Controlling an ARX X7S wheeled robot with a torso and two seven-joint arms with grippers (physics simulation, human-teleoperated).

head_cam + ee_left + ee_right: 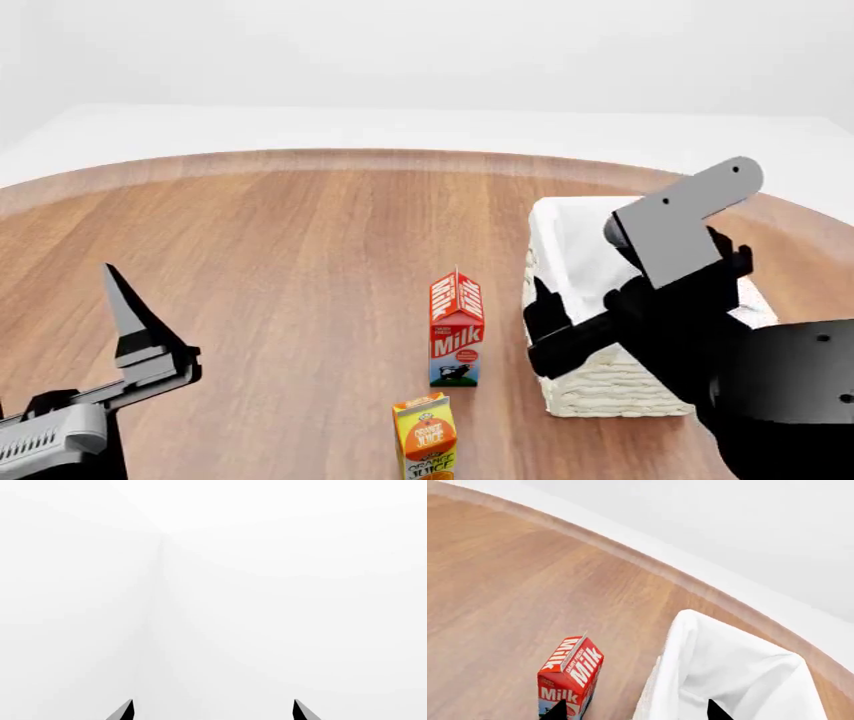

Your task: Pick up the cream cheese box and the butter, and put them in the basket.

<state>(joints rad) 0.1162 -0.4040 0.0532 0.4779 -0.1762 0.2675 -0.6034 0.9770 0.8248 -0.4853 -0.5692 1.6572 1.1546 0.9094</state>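
The right gripper (pixel 554 325) hangs over the near left rim of the basket (pixel 601 385), fingertips spread with nothing visible between them. The left gripper (pixel 213 711) stands raised, also spread and empty. Neither cream cheese box nor butter appears in any view. Before descending, locate both packages. Keep clear of the milk carton (pixel 455 329) and orange juice carton (pixel 424 437) on the bench (pixel 267 260).
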